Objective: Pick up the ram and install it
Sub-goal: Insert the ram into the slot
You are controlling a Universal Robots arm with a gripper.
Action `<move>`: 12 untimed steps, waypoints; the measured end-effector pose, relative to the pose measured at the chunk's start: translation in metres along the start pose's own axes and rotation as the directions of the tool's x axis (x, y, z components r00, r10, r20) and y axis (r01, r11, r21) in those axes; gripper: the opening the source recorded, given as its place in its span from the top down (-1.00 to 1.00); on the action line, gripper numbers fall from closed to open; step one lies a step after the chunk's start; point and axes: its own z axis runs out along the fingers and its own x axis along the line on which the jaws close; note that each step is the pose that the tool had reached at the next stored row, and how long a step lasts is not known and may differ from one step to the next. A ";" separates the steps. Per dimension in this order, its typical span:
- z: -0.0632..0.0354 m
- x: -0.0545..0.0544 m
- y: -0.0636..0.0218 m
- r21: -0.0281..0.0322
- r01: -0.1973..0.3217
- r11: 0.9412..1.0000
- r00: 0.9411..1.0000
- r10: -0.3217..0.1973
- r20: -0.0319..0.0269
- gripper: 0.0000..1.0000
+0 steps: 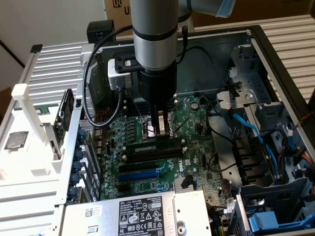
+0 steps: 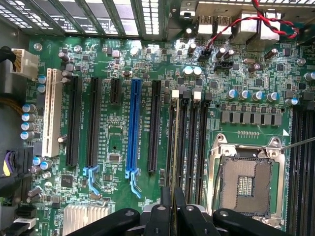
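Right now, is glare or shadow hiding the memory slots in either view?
Exterior view: the motherboard is dim under the gripper, yet the pale patch at the CPU socket stands out. Wrist view: even light over the black memory slots; glare sits on the CPU socket frame and the rear grille.

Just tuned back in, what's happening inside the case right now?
The arm's gripper is down over the motherboard inside the open computer case, closed on the ram. The stick is held lengthwise along the black memory slots, beside the processor socket. Whether it is pressed home cannot be told.
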 end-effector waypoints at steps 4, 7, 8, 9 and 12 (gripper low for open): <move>0.0004 0.000 0.0000 0.000 0.000 1.000 1.000 0.000 0.000 0.73; 0.0007 0.000 0.0000 0.000 0.000 1.000 1.000 0.000 0.000 0.73; 0.0007 0.000 0.0000 0.000 0.000 1.000 1.000 0.000 0.000 0.73; 0.0007 0.000 0.0001 0.000 0.000 1.000 1.000 0.000 0.000 0.73; 0.0008 0.001 0.0002 0.000 0.000 1.000 1.000 0.000 0.000 0.73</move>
